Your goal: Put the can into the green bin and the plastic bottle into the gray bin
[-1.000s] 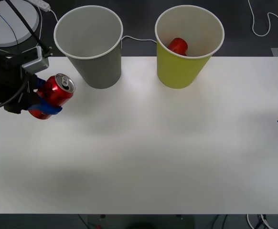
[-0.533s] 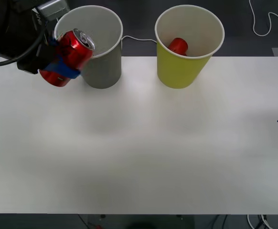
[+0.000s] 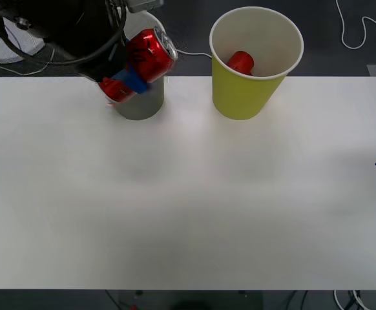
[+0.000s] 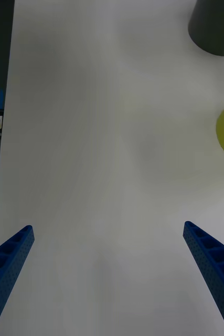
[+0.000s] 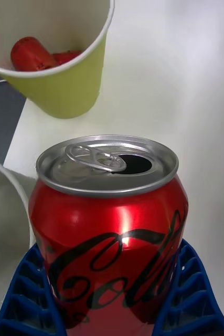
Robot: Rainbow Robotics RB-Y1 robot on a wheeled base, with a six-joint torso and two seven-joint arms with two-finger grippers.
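While tilted over gray bin (image 3: 139, 106), can (image 3: 143, 59) sits clamped in left end effector (image 3: 131, 82) (right end effector (image 4: 112, 278) spread, idle).

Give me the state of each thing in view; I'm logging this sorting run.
can: held tilted in the air over the gray bin, tab opening open
left tool: shut on the can
gray bin: upright, partly hidden by the can
green bin: upright, red can already inside
right tool: open, empty, above the table
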